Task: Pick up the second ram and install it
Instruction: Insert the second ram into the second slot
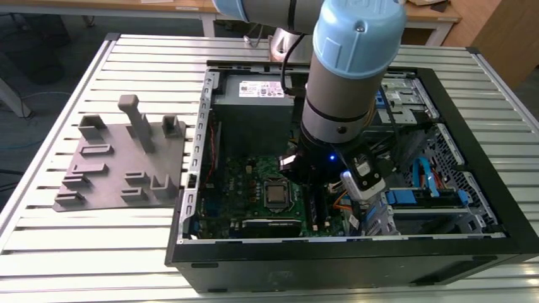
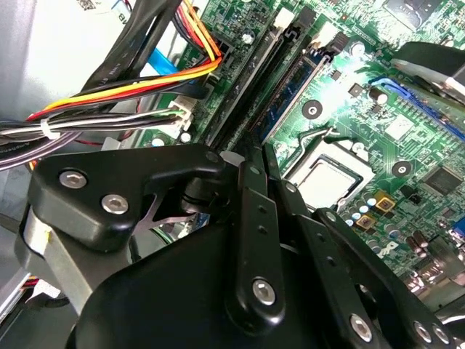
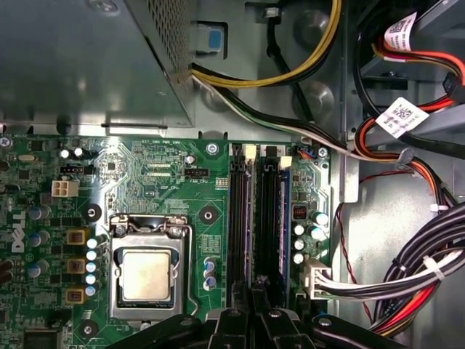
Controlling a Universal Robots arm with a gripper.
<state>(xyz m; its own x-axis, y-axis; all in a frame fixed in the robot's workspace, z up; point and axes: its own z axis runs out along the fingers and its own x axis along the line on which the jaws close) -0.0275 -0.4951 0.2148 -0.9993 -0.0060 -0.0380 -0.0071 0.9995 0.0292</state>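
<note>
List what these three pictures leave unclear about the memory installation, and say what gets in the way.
1. First wrist view: the memory slots have their near ends covered by the gripper, so seating there cannot be judged.
2. Second wrist view: the gripper's black linkage covers the slots' near part. Whether the blue-edged stick is fully seated cannot be told.
3. Exterior view: the arm hides the slots beneath its wrist.

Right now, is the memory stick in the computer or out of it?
In. In the second wrist view the second ram stands on edge on the motherboard. Whether it is fully clicked down, I cannot tell.
</note>
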